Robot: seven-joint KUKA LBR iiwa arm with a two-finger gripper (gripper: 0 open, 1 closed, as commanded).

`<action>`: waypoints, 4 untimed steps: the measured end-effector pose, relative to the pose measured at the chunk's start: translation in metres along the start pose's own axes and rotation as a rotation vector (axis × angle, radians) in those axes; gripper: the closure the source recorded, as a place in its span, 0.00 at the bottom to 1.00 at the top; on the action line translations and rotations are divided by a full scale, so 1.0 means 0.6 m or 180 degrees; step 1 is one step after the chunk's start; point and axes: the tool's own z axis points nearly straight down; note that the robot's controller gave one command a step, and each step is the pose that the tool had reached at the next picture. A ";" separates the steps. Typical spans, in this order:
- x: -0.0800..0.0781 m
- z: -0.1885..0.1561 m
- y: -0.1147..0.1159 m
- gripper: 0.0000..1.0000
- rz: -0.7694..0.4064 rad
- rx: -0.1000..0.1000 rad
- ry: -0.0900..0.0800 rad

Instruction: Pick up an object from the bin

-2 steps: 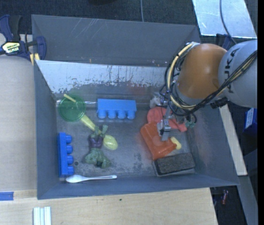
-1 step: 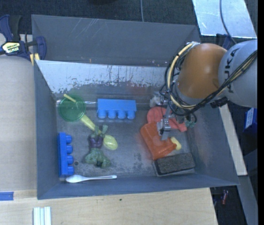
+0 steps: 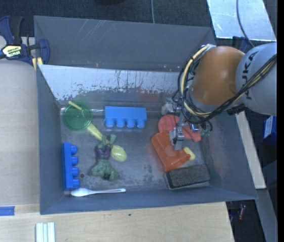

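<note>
- Spoon [image 3: 97,191], white, lies by the near wall of the grey bin [image 3: 49,150].
- A dark rough block [image 3: 188,176] sits in the near right corner.
- A long blue brick [image 3: 70,165] is on the left, with a purple and green toy [image 3: 105,161] beside it.
- The claw [image 3: 177,136] is low over a flat orange piece [image 3: 166,154] on the right. I cannot tell if the claw is open or closed.
- A red thing [image 3: 168,123] lies just behind the orange piece.
- Farther back are a green cup [image 3: 77,117] and another blue brick [image 3: 125,117].

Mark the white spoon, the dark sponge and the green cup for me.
white spoon [image 3: 104,190], camera view, middle of its handle.
dark sponge [image 3: 188,176], camera view, centre of its top face.
green cup [image 3: 76,118], camera view, inside its round bowl.
</note>
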 end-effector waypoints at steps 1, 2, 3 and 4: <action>-0.011 -0.001 -0.010 0.00 -0.0419 0.0014 -0.0063; -0.006 0.006 -0.011 0.00 -0.0186 0.0013 -0.0031; -0.020 0.034 -0.082 1.00 -0.1563 0.0030 -0.0073; -0.020 0.034 -0.083 1.00 -0.1560 0.0029 -0.0071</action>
